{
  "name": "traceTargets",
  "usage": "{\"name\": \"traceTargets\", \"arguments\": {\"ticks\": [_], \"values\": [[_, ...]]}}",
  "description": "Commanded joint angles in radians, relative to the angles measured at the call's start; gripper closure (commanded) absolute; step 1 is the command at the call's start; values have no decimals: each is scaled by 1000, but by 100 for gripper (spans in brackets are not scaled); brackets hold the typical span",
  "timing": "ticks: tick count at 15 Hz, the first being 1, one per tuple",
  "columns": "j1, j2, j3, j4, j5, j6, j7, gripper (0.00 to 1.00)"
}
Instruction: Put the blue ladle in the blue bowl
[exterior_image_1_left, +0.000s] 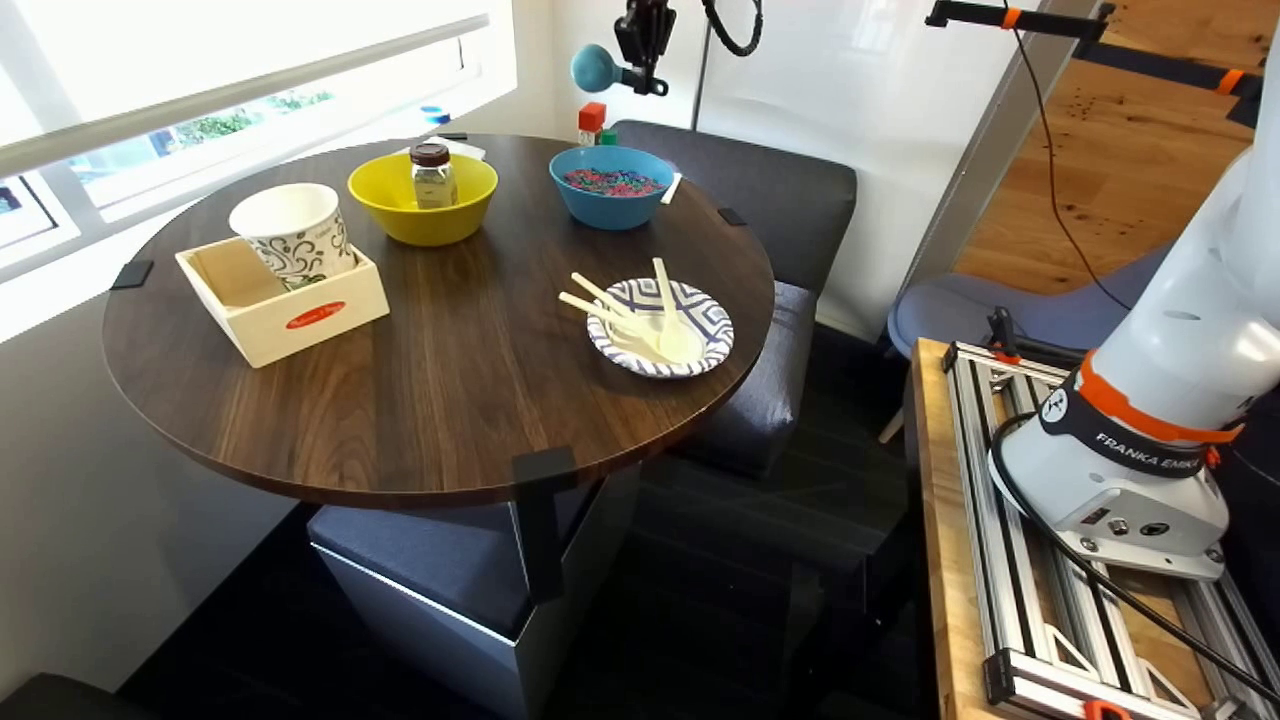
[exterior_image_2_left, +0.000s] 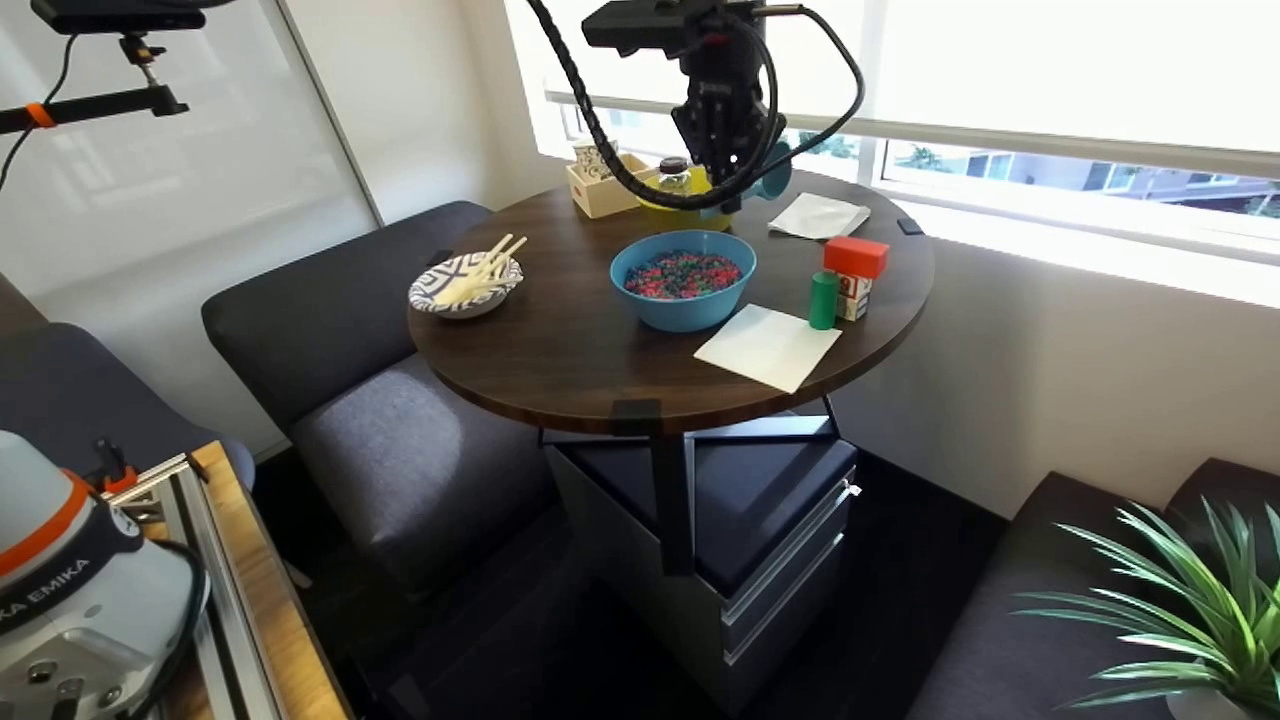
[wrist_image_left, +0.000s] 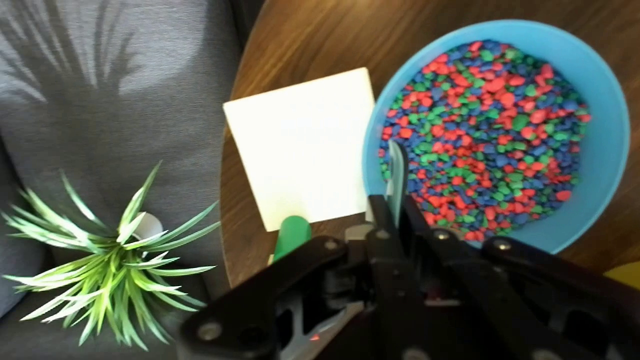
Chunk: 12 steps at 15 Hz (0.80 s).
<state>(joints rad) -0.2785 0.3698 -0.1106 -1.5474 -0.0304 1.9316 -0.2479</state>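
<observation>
**Above the bench (exterior_image_1_left: 470, 330), at the top of the frame: the blue ladle (exterior_image_1_left: 594, 68) pinched between the fingers (wrist_image_left: 381, 215)**

In an exterior view, the ladle's rounded light-blue head projected to the left of the black fingers at upper centre, apart from everything on the bench. In the wrist view, the fingers extended from the lower edge of the frame and pressed on both sides of a narrow, pale part of the ladle, which overlapped the left rim of the blue bowl (wrist_image_left: 607, 150) along the line of sight. The ladle was outside the bowl, which stood upright on the bench and contained small red, green and blue pieces (wrist_image_left: 480, 145).

At left in an exterior view, a paper cup (exterior_image_1_left: 297, 235) sat in a wooden box (exterior_image_1_left: 265, 338); nearer the centre, a yellow bowl (exterior_image_1_left: 430, 228) held a dark-lidded jar (exterior_image_1_left: 433, 178). Just right of centre, a patterned dish (exterior_image_1_left: 707, 325) carried pale utensils (exterior_image_1_left: 680, 342), some of whose ends crossed the rim toward the upper left. Right of centre in an exterior view, a green cylinder (exterior_image_2_left: 823, 300) stood just beside a red-topped carton (exterior_image_2_left: 857, 266); a white square sheet (exterior_image_2_left: 765, 345) lay flat beside the blue bowl, and whether the cylinder touched it could not be told. A leafy plant (wrist_image_left: 107, 252) filled the lower left of the wrist view; at the right edge in an exterior view, the white arm (exterior_image_1_left: 1120, 520) stood on metal rails (exterior_image_1_left: 1048, 682).
</observation>
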Motion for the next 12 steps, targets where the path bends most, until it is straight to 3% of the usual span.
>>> {"name": "traceTargets", "arguments": {"ticks": [1, 7, 12], "values": [[33, -79, -41, -132, -167, 66, -65, 98], [15, -305, -35, -404, -242, 90, -370, 98], [47, -520, -47, -623, -182, 119, -612, 98]]}}
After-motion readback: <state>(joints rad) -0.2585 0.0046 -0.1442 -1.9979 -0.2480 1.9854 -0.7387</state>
